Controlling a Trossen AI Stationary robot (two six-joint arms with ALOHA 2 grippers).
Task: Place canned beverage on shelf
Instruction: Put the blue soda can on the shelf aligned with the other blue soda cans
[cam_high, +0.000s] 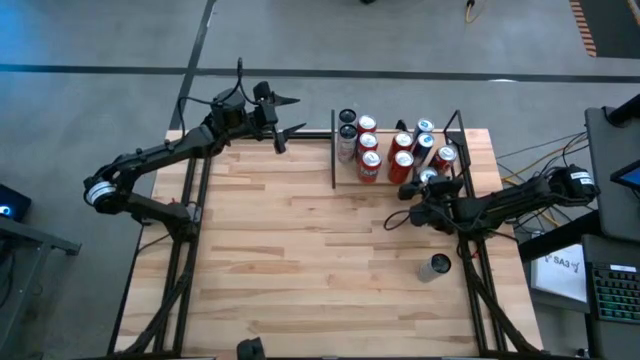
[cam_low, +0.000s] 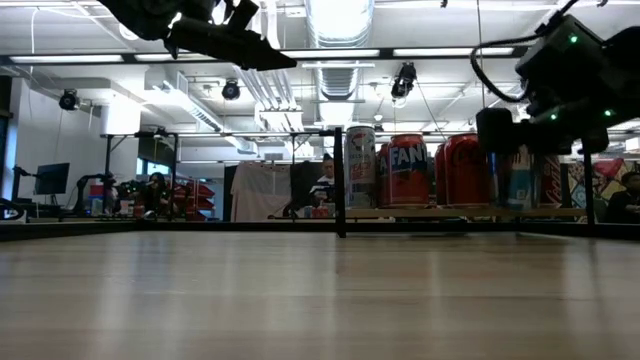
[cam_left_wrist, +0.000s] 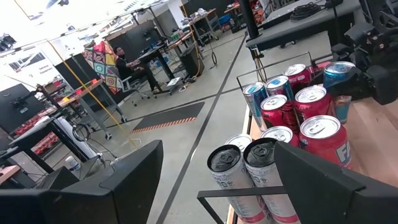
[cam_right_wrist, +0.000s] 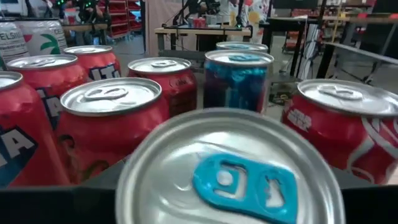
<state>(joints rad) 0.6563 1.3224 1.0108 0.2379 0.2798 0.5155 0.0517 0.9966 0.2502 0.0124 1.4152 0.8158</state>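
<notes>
High view: shelf (cam_high: 340, 150) at table's far edge holds approx ten cans; right gripper (cam_high: 424, 185) at its near rail on a blue-tab can (cam_high: 428, 176); one more can (cam_high: 436, 266) waits on table. Low view: can looks set down, not carried. Right wrist view: can lid (cam_right_wrist: 230, 174) close under cam; grip vs release — can't tell. Left gripper (cam_high: 285, 118) idle, released, at far edge, just left of shelf.

From my seat, the right end effector (cam_high: 412, 192) has its fingertips lost among the cans in the high view, so I cannot see how its jaws stand. In its wrist view, the nearest can (cam_right_wrist: 230, 171) is cut off by the lower edge, its label hidden. In the low view, the shelf (cam_low: 460, 213) has its right end covered by the arm. A lone can (cam_high: 436, 266) on the bench is too small to read.
</notes>
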